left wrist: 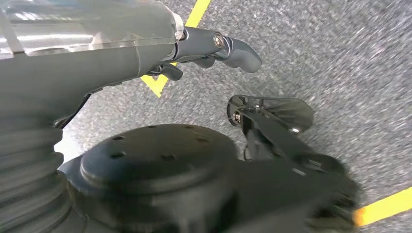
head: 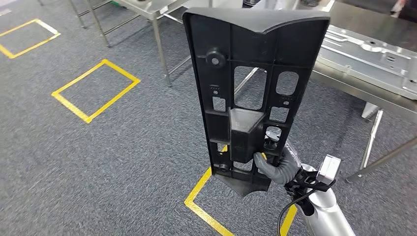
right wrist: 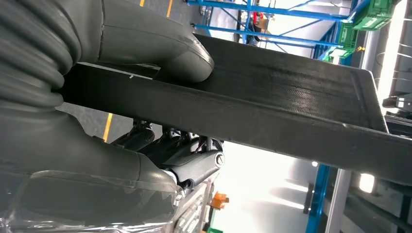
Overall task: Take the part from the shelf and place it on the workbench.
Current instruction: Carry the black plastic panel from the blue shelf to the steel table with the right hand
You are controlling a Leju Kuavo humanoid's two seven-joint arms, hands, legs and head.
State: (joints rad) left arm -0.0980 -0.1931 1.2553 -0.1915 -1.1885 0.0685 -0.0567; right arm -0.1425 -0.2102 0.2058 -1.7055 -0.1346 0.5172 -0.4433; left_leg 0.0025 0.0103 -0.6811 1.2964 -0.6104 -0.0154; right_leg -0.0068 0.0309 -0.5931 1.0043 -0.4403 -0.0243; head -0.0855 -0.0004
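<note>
A large black plastic part (head: 255, 88) with several cut-outs and a boxy boss stands upright in front of me in the head view. My right hand (head: 275, 164) grips it at its lower edge, fingers behind it. In the right wrist view the thumb (right wrist: 170, 51) presses on one face of the part (right wrist: 282, 97), with the darker fingers on the other side. The steel workbench (head: 344, 81) lies to the right, beyond the part. My left hand (left wrist: 214, 48) hangs over the carpet and holds nothing, its thumb stretched out.
A silvery sheet-metal panel (head: 373, 54) lies on the workbench. A second steel table frame (head: 157, 14) stands at the back. Yellow taped squares (head: 96, 88) mark the grey carpet. Blue racking (right wrist: 252, 9) and green crates (right wrist: 384, 14) appear in the right wrist view.
</note>
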